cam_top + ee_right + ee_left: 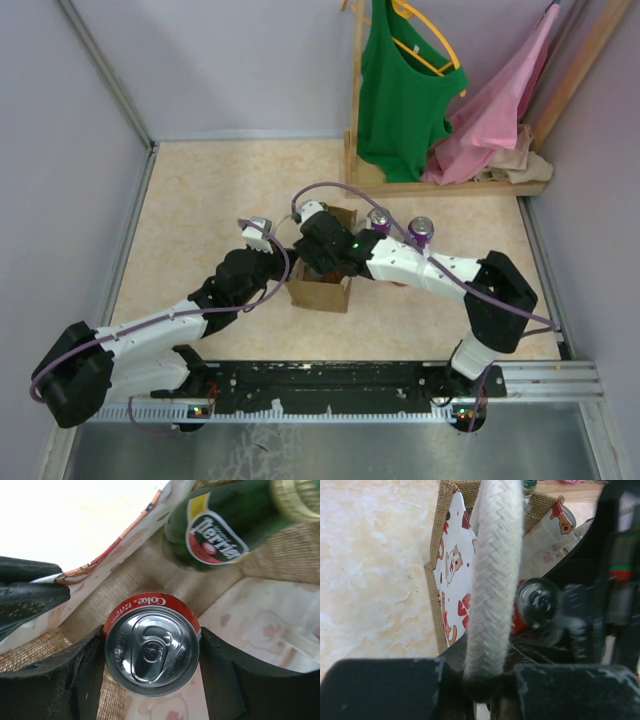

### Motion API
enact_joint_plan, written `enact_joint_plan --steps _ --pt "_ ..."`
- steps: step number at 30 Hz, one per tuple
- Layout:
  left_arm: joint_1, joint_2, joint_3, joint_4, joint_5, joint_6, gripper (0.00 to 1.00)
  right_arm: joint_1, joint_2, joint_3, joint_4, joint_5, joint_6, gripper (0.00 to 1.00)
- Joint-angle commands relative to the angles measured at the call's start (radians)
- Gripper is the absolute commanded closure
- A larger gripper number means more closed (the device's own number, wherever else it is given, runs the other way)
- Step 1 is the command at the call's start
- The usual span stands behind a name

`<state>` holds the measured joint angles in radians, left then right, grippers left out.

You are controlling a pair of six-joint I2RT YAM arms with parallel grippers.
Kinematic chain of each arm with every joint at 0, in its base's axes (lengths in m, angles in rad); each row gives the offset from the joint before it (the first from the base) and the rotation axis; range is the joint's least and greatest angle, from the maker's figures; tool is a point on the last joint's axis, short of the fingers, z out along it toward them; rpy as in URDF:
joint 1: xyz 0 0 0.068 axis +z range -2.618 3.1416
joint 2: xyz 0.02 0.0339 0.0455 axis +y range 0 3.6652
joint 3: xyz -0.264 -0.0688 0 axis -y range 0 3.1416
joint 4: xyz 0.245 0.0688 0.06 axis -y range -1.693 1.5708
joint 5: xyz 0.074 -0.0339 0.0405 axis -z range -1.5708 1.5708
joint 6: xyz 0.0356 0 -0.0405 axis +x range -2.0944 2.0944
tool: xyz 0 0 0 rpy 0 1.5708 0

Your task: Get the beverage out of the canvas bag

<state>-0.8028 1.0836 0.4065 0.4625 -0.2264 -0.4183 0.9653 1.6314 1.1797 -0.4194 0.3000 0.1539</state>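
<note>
Here the left claw [482, 680] clamps the white rope handle [495, 580], the right claw [152, 667] grips the red can [151, 645] standing inside the canvas bag [318, 293] beside a green bottle [215, 525], so the grasp seems made and a straight upward lift should follow.
</note>
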Motion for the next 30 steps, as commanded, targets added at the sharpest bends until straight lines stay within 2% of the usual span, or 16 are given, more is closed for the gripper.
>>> enact_joint_plan --steps 1,13,23,27,30 --pt "-0.007 0.012 0.003 -0.030 0.021 0.010 0.99 0.008 -0.158 0.123 0.039 0.082 -0.042 1.00" --pt "-0.008 0.019 0.007 -0.031 0.017 0.009 1.00 0.007 -0.360 0.180 0.116 0.246 -0.125 1.00" --pt "-0.008 0.026 0.013 -0.033 0.019 0.012 1.00 0.003 -0.491 0.164 0.290 0.564 -0.276 1.00" --pt "-0.008 0.027 0.013 -0.032 0.026 0.015 1.00 -0.058 -0.503 0.151 0.250 0.641 -0.239 1.00" --pt "-0.008 0.027 0.012 -0.033 0.027 0.020 1.00 -0.136 -0.515 0.139 0.161 0.614 -0.137 1.00"
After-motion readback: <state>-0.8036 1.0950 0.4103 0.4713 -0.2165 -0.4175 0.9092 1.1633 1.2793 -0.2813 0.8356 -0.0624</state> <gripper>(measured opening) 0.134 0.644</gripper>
